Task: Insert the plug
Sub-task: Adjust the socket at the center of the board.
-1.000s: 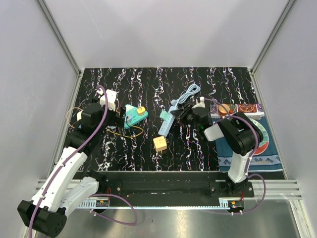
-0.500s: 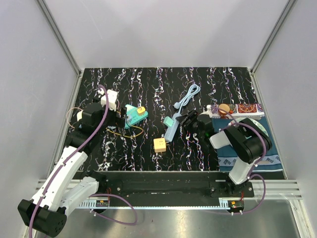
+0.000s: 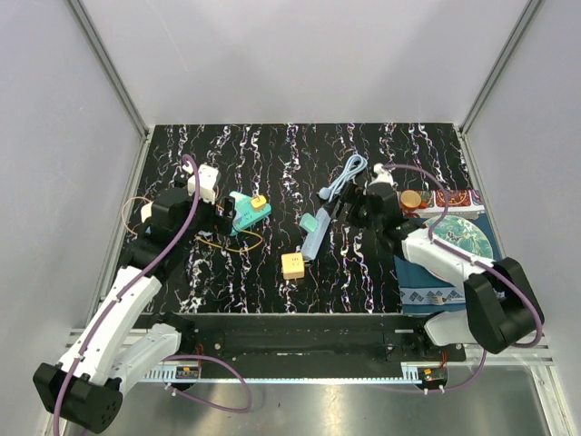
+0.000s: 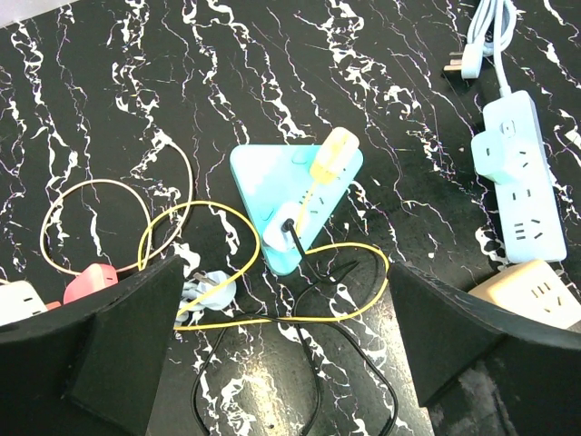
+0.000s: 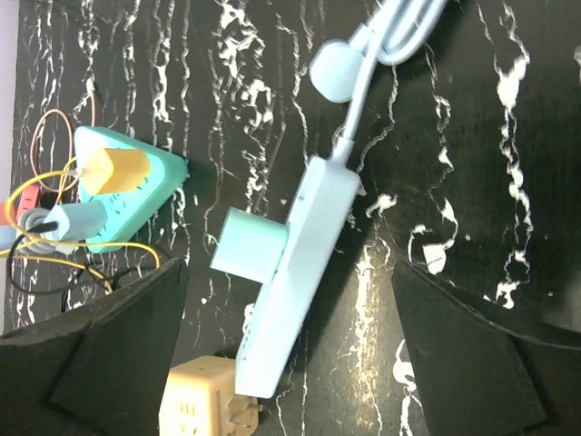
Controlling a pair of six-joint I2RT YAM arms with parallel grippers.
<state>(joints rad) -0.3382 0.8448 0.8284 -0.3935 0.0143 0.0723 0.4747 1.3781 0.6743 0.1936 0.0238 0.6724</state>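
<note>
Right arm (image 3: 454, 263) now lies stretched low from the lower right of the top view toward the centre, where a second ago its elbow stood folded high. The power strip (image 3: 315, 238) sits slightly lower and more upright in the frame than it did then.

Surroundings, near to far:
- A yellow cube socket (image 3: 292, 264) rests at the near end of the power strip, just beside it.
- A patterned mat (image 3: 445, 295) with a plate (image 3: 467, 241) on it lies at the lower right, under the right arm.
- A teal adapter (image 3: 309, 222) is seated in the side of the strip.
- To the left is a teal triangular socket (image 3: 241, 214) with a yellow plug (image 3: 259, 203) in it. A yellow wire (image 4: 227, 218) and a black cable (image 4: 309, 363) loop in front of it, with a pink plug (image 4: 88, 280) and a white plug (image 4: 209, 291) beside them.
- The strip's pale blue cable (image 3: 348, 173) coils toward the far side of the table (image 3: 272, 145).
- The plug (image 3: 325, 193) at the cable's end lies loose on the table, just beyond the strip, in no socket.

Arm pose:
- The right gripper (image 5: 289, 266) hovers over the strip with its fingers spread wide, one on each side in the wrist view, holding nothing. Contact with the strip cannot be confirmed.
- The left gripper (image 4: 284, 265) faces the triangular socket. Its fingers are likewise apart and it grips nothing.
</note>
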